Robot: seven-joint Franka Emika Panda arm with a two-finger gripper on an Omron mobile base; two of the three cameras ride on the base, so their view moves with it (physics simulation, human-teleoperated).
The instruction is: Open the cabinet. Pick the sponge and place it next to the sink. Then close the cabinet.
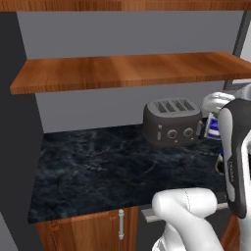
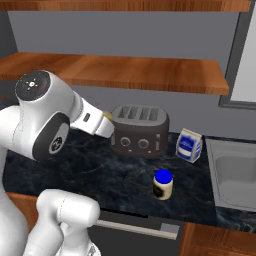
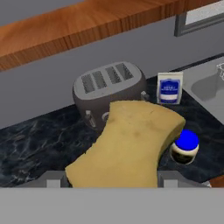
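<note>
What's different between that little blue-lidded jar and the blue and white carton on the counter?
The jar is round and squat with a solid blue lid; the carton is boxy, taller, with a peaked top. The jar stands near the counter's front edge, the carton farther back, beside the sink. Both stand upright on the dark counter, right of the toaster.

I'm in a kitchen: dark marble countertop (image 2: 100, 170) carrying a grey four-slot toaster (image 2: 140, 131), grey metal sink (image 2: 235, 177) to its right, wooden shelf (image 2: 125, 72) above it.
</note>
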